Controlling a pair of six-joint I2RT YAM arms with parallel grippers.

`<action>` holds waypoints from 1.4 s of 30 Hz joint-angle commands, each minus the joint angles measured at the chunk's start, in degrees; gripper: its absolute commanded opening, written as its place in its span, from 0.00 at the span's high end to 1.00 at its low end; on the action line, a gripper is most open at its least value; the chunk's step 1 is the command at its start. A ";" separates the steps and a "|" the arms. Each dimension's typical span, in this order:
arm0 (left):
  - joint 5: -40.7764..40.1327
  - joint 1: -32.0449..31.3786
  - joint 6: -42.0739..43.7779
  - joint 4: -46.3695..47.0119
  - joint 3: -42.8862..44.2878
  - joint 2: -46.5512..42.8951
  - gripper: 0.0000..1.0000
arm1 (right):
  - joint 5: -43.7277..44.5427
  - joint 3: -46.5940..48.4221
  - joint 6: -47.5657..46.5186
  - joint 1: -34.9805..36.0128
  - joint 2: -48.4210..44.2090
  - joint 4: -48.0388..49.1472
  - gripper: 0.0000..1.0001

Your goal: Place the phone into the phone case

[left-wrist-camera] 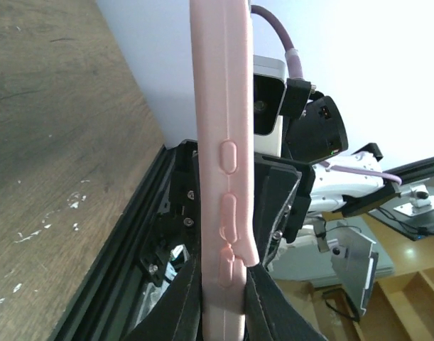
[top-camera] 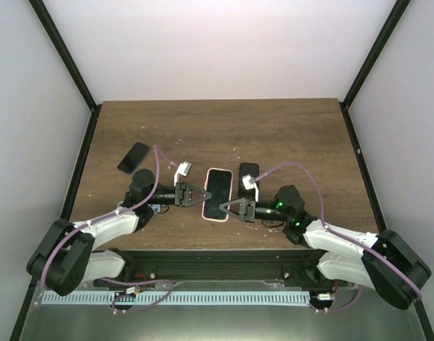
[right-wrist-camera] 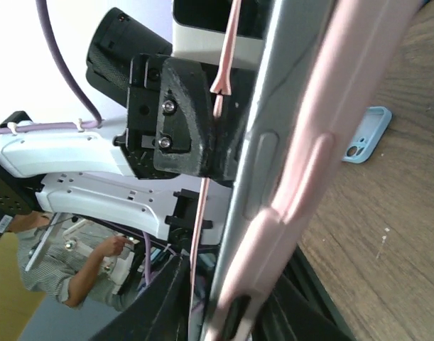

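Because seating a handset takes pressure from both sides, the two arms meet near the middle of the desk's [top-camera: 295,128] near edge. The phone [top-camera: 218,197] sits screen-up inside the pink phone case [top-camera: 218,172]. The left pincer [top-camera: 201,195] is closed on the case's left edge, apparently as a brace. The right pincer [top-camera: 229,207] is opening at the opposite long side, probably to press the rim over. Its wrist view shows the grey phone edge [right-wrist-camera: 273,106] bare beside the pink rim [right-wrist-camera: 330,106], so that side looks only partly seated. The assembly is held clear of the wood.
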 commanded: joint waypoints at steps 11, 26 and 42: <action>7.55 -0.58 -12.06 22.71 -0.61 3.50 0.96 | 8.87 9.00 4.95 -1.68 -9.14 -18.08 0.34; 5.40 -3.43 0.59 4.65 1.02 -0.28 0.96 | 9.26 12.57 8.74 -4.56 -9.60 -19.08 0.68; -3.95 -3.55 20.97 -30.77 7.58 -6.92 0.97 | 9.91 15.82 2.78 -4.47 -9.87 -26.93 0.83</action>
